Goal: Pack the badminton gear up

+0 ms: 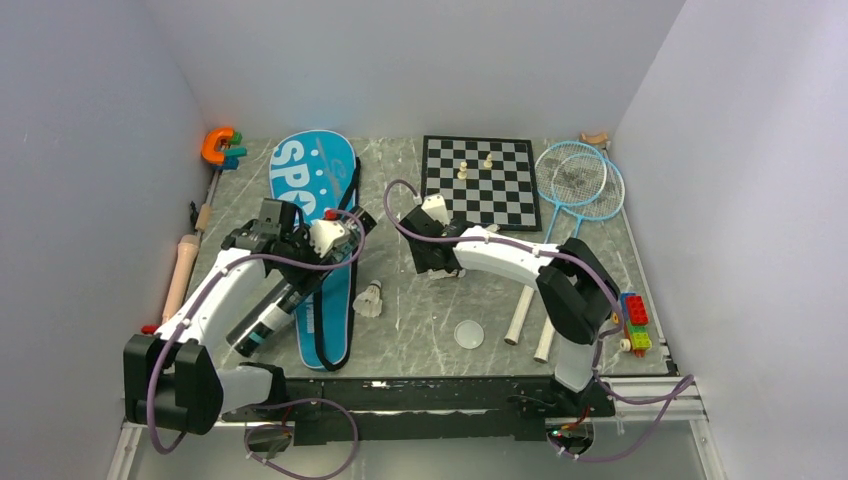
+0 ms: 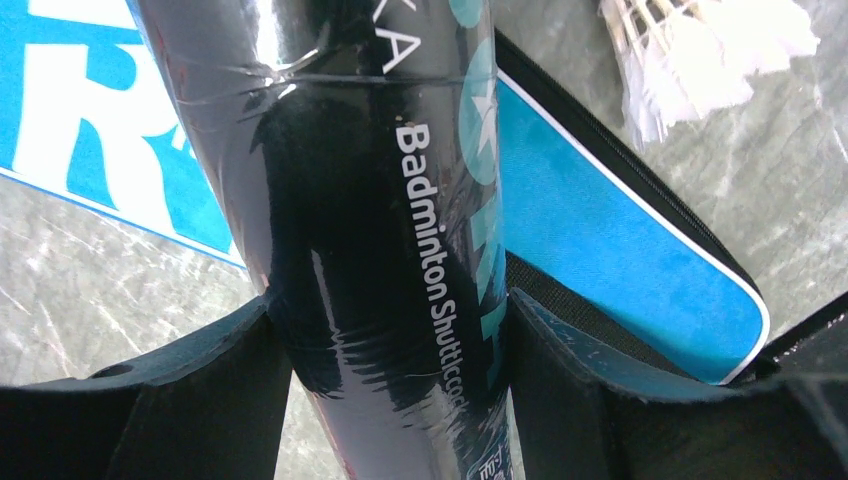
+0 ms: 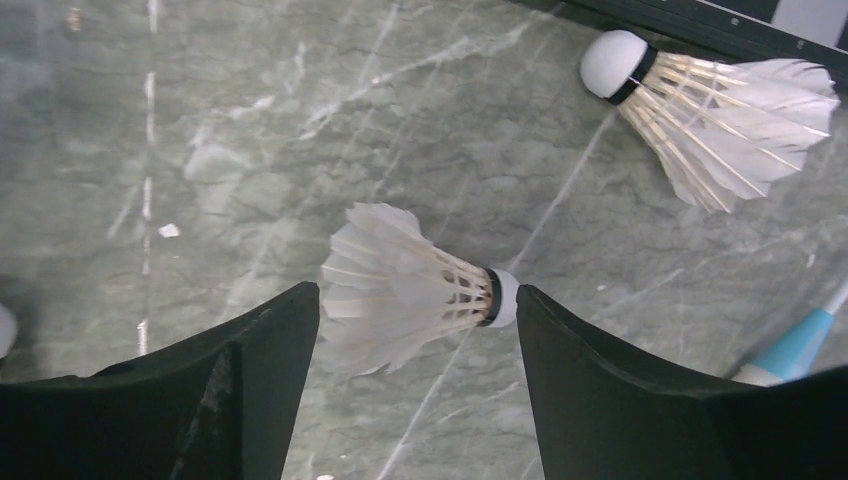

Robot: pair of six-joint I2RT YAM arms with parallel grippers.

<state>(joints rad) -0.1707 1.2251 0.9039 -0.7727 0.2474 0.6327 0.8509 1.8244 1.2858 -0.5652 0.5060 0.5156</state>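
Tube (image 2: 370,220) sits clamped between left end effector (image 2: 390,305) fingers (image 2: 200,400).

Over the grey counter (image 1: 420,320), my left tool (image 1: 343,240) grips the middle of the black tube (image 1: 272,312), which lies slantwise on the blue racket bag (image 1: 305,165). My right tool (image 1: 440,265) hangs just right of a white shuttlecock (image 1: 371,299), below the chessboard (image 1: 480,180).

Right of the blue fabric racket bag (image 1: 300,165), bare grey marble counter (image 1: 430,310) leaves me room as far as two white racket handles (image 1: 520,318); a white feather shuttlecock (image 1: 372,298) and a clear round disc (image 1: 468,333) lie in it. Along the bag's left edge, the long glossy black tube (image 1: 268,318) in my left pincer (image 2: 390,400) blocks passage.
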